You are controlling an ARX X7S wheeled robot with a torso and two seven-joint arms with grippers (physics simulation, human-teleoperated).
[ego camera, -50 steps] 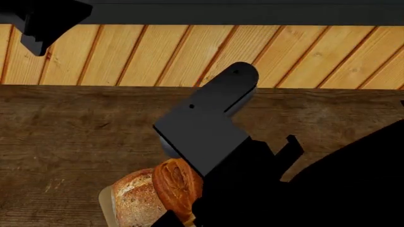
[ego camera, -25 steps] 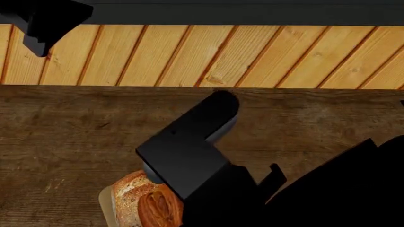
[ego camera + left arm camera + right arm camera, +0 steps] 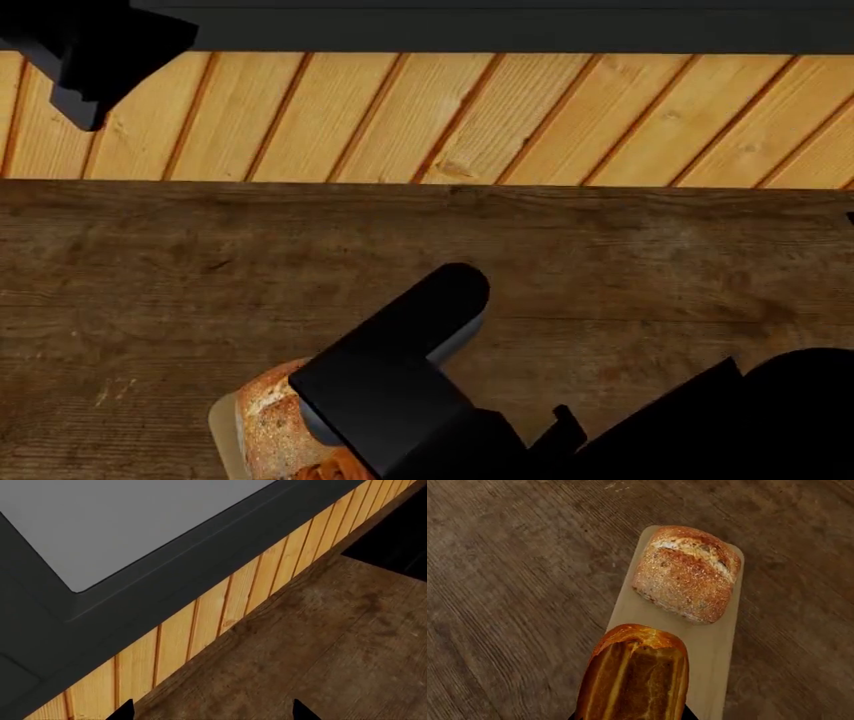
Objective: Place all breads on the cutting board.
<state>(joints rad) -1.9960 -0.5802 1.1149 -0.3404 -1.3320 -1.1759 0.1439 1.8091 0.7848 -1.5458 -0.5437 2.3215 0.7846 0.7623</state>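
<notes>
Breads come first: a speckled, floury golden-brown crusty loaf (image 3: 687, 572) already lies flat on the pale cream rectangular cutting board (image 3: 627, 607), at the board's rounded end. That one counts as placed. An oval orange-brown loaf with a lengthwise split top (image 3: 635, 677) fills the lower part of the right wrist view, above the board's other half and just beside the speckled loaf, with a strip of bare board showing between them. Dark finger tips peek out at either side of its base, so the right gripper (image 3: 630, 714) appears to be grasping this split loaf, though the contact itself is mostly cropped. Whether the loaf is resting on the board or hanging just above it, I cannot tell.

From the head view, the board (image 3: 220, 425) sits at the near edge of the dark weathered wooden table (image 3: 160, 280), left of centre, with the right arm covering most of it and only part of the speckled loaf (image 3: 267, 420) showing.

The left gripper (image 3: 213, 712) hangs off at the far left by the pale wood-panelled wall (image 3: 400, 115), holding nothing, only two tips visible, spread apart.

My judgement: one bread is down, the second is over the board and needs releasing. No other bread shows on the visible table, so this may be the last.
</notes>
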